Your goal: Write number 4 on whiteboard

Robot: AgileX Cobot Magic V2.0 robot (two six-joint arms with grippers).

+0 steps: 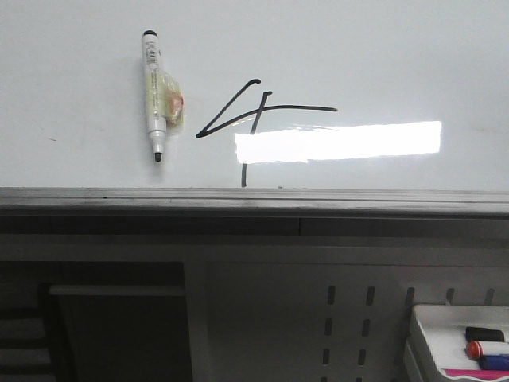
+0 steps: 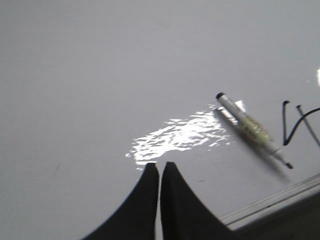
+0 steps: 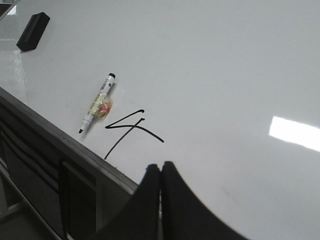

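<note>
A thin black hand-drawn 4 [image 1: 254,115] stands on the glossy whiteboard [image 1: 382,56], its stem crossing a bright light reflection. A white marker [image 1: 153,94] with a yellowish wrap lies on the board just left of the 4, tip toward the grey bottom edge. In the left wrist view my left gripper [image 2: 159,165] is shut and empty, away from the marker [image 2: 252,129]. In the right wrist view my right gripper [image 3: 160,165] is shut and empty, off to one side of the 4 [image 3: 131,129] and the marker [image 3: 98,108]. Neither gripper shows in the front view.
The board's grey metal bottom edge [image 1: 254,200] runs across the front view. A white tray [image 1: 453,350] with a red-capped and dark markers sits at the lower right. A black eraser [image 3: 33,31] lies on the board far from the 4.
</note>
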